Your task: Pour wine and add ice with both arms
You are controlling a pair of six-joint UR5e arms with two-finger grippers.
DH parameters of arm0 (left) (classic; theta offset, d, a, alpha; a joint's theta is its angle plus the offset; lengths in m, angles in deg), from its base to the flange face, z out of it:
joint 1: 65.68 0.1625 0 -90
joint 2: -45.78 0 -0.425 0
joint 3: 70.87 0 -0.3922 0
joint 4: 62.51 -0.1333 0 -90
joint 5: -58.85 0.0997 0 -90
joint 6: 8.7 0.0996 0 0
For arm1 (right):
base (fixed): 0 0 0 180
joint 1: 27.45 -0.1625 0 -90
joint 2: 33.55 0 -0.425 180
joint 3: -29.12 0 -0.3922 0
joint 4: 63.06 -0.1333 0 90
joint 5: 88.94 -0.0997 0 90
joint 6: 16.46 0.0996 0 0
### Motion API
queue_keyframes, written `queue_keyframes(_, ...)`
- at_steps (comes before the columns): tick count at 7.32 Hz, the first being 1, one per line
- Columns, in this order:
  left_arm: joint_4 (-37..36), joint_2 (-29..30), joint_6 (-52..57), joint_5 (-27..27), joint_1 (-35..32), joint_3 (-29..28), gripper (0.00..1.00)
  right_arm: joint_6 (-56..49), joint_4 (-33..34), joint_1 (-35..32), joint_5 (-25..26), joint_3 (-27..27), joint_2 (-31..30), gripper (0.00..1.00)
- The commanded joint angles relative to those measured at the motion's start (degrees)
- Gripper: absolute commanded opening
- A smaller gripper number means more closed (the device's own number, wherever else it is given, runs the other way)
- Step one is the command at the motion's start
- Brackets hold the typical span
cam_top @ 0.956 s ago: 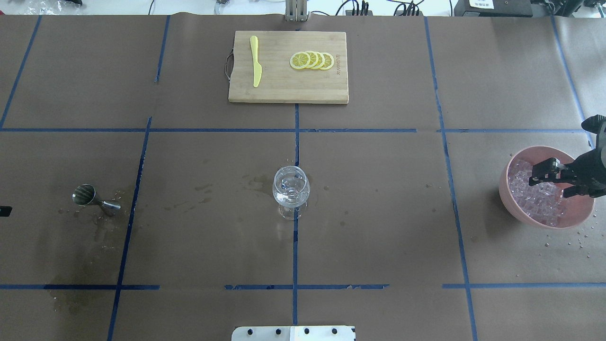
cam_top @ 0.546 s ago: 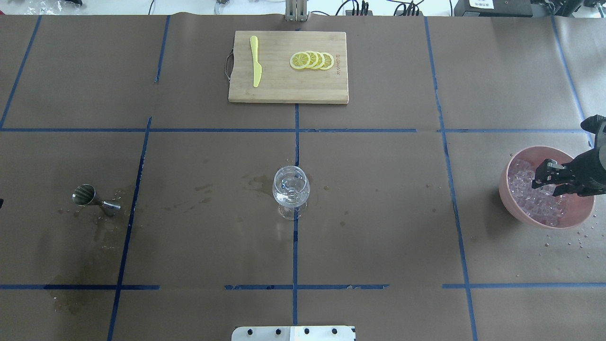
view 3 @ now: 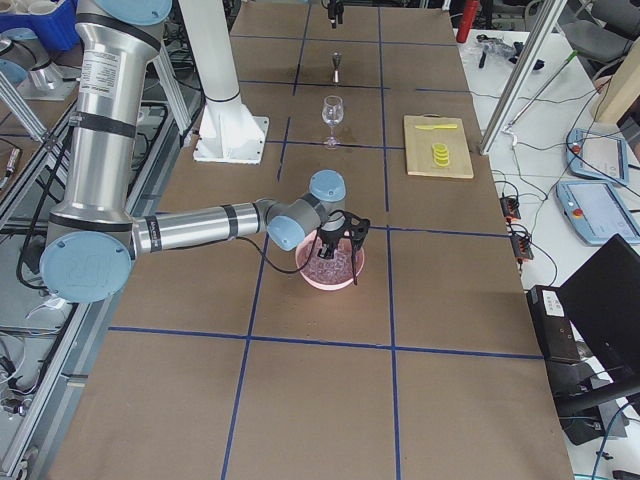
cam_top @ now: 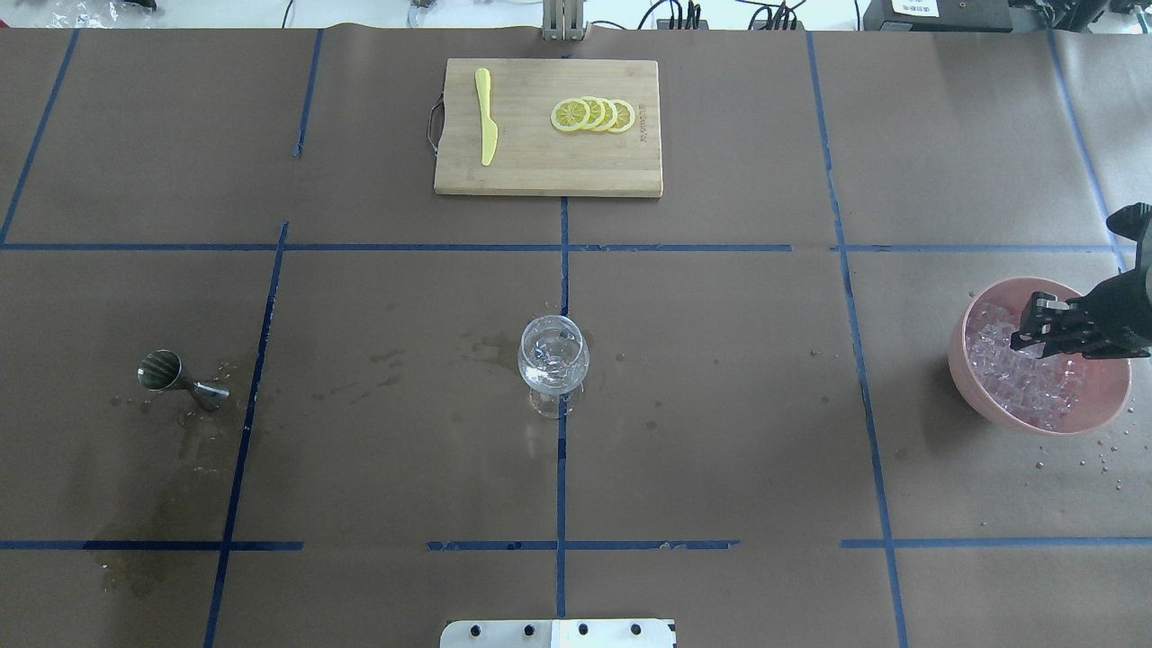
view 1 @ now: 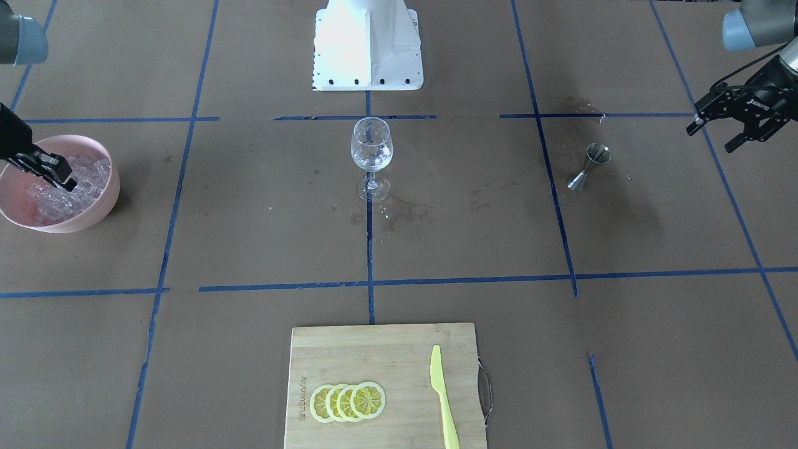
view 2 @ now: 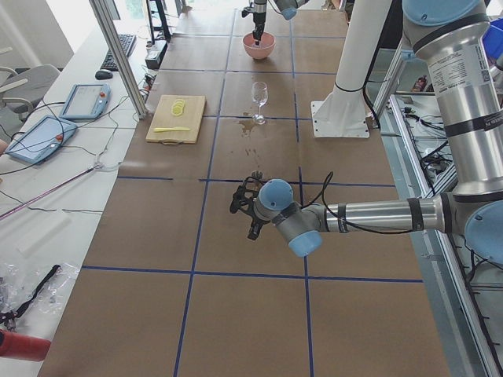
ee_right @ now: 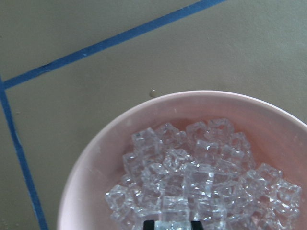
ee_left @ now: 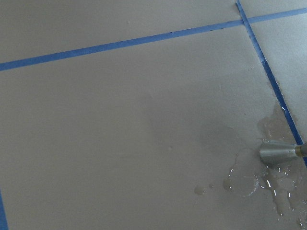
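Pink round plastic bowl sits at the right end of the table and is heaped with ice, small clear cubes. Down inside it is the right gripper, fingers drawn close among the cubes. The right wrist view shows one cube sitting between two dark fingertips at the bottom edge, so it reads as clamped on ice. Small clear specks lie on the paper just beside the bowl on the robot's side; chips or drops, can't tell.

At the opposite end the left gripper hangs above the table with its fingers spread and nothing between them. It is well apart from the small steel double-cone jigger, which stands upright on a wet patch. The left wrist view catches only one cone at its right edge, with puddles around it. Can't tell if the jigger holds liquid.

Mid-table, the clear stemmed wine glass stands upright on a blue tape line, with a little near-colourless wine in its bowl. There are damp stains on the brown paper table cover by its foot, and both grippers are well apart from it.

On the far side at centre, the pale wooden cutting board carries a yellow plastic knife and four overlapping lemon slices, knife and slices apart. The white boxy pedestal is on the robot's side.
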Motion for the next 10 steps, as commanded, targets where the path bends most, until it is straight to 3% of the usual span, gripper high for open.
queue_keyframes(1,-3.31,2.26,1.55,-0.54,-0.57,-0.05,1.0,-0.09,0.92,-2.45,-0.22,-2.83,3.34,0.0)
queue_keyframes(3,-18.45,7.86,15.55,0.86,-6.68,-0.13,1.0,0.34,7.83,-2.46,0.22,-3.54,10.45,0.0)
queue_keyframes(5,-34.12,15.51,27.36,7.87,-12.85,-0.48,1.0,0.52,14.96,-1.85,-0.04,-6.6,15.3,0.0)
queue_keyframes(8,-44.77,23.43,29.6,7.73,-18.05,-5.67,1.0,11.2,24.11,4.63,0.92,-9.08,26.44,0.0)
queue_keyframes(9,-49.61,24.5,29.51,8.16,-17.97,-5.58,1.0,15.77,25.87,7.79,2.14,-9.34,30.4,0.0)
queue_keyframes(10,-49.31,23.38,29.51,8.08,-17.97,-5.5,1.0,20.51,28.42,12.09,4.33,-9.6,34.52,0.0)
